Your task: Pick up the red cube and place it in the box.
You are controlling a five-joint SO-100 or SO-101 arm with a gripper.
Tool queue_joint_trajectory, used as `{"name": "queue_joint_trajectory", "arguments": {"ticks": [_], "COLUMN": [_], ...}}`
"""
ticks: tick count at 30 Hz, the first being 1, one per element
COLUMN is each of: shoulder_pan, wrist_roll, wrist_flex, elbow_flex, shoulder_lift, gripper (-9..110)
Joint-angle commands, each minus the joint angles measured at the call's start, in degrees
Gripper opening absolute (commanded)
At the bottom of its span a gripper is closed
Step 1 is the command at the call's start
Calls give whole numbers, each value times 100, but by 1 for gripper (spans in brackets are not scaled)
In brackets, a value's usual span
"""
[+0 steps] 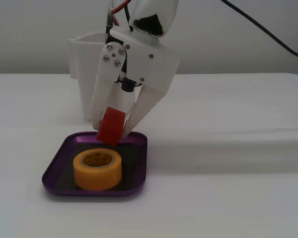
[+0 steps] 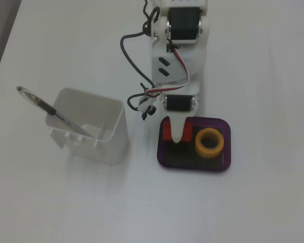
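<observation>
gripper (image 1: pixel 114 130) above the box's (image 1: pixel 53 168) rear edge, fixed view | red cube (image 1: pixel 111 126) between its fingers | tape roll (image 1: pixel 97 170) in box, before gripper | cup (image 2: pixel 91 126) left of gripper

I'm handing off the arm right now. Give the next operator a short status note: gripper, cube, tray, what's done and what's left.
Gripper: shut on the red cube, tilted, over the back edge of the purple tray.
Tray: a yellow tape roll sits on its floor, taking the front part in a fixed view.
White square cup: beside the tray, holding a pen-like stick.
Done: cube picked up and carried to the tray.
Left: lower, open, release beside the tape roll, withdraw.
</observation>
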Motion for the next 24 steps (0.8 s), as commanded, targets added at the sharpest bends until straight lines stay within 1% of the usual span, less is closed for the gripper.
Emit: {"name": "queue_joint_trajectory", "arguments": {"ticks": [1,12,24], "shoulder_pan": [97,53,44], "wrist_roll": [-26,-26,-18], "wrist_flex": [9,-35,281], "elbow_flex": [-290,-211,-193], "shoulder_lift": [97,79,88], "gripper": [-1,0,0]}}
